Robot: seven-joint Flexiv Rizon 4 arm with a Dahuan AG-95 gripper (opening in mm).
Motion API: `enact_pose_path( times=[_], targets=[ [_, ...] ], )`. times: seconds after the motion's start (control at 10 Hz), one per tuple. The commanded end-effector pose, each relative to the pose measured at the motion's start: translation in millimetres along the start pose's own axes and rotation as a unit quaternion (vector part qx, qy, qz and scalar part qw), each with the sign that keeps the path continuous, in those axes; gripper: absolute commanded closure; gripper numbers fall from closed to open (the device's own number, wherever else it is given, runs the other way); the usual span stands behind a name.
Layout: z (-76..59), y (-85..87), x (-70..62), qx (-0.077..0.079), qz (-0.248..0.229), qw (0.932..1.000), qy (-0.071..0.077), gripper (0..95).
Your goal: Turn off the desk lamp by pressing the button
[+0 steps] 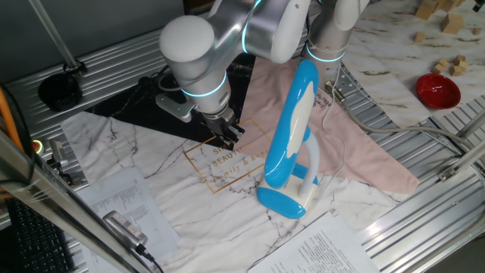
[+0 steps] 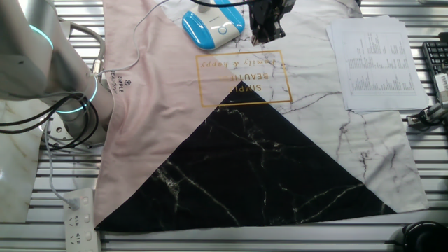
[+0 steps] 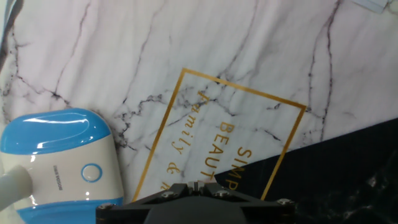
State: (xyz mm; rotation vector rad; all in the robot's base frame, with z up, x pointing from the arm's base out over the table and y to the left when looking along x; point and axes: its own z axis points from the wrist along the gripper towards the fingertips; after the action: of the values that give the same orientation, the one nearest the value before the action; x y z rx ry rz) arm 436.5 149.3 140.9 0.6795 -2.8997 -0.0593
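Note:
The desk lamp stands on the marble-print cloth, its long blue and white head raised over its blue oval base. The base also shows in the other fixed view and at the lower left of the hand view, with a round button on its white top. My gripper hovers over the gold lettering, to the left of the base and apart from it. In the hand view the gripper has its fingertips touching each other, shut and empty.
A red bowl and wooden blocks lie at the far right. Printed sheets and a keyboard lie beside the cloth. A power strip and the lamp's white cable lie near the arm's base.

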Motion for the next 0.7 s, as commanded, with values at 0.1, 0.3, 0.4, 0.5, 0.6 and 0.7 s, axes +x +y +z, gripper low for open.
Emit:
enact_pose_path(
  times=[0.1,0.3,0.4,0.5,0.6,0.7],
  targets=[
    [-0.2,0.1,0.0,0.0,0.005,1.0,0.002,95.0],
    [-0.2,0.1,0.0,0.0,0.008,1.0,0.001,95.0],
    [-0.2,0.0,0.1,0.0,0.013,0.9999,0.001,95.0],
    [-0.2,0.0,0.1,0.0,0.016,0.9999,0.001,95.0],
    [-0.2,0.0,0.1,0.0,0.018,0.9998,0.001,95.0],
    [-0.3,0.0,0.1,0.0,0.021,0.9998,0.001,95.0]
  ],
)
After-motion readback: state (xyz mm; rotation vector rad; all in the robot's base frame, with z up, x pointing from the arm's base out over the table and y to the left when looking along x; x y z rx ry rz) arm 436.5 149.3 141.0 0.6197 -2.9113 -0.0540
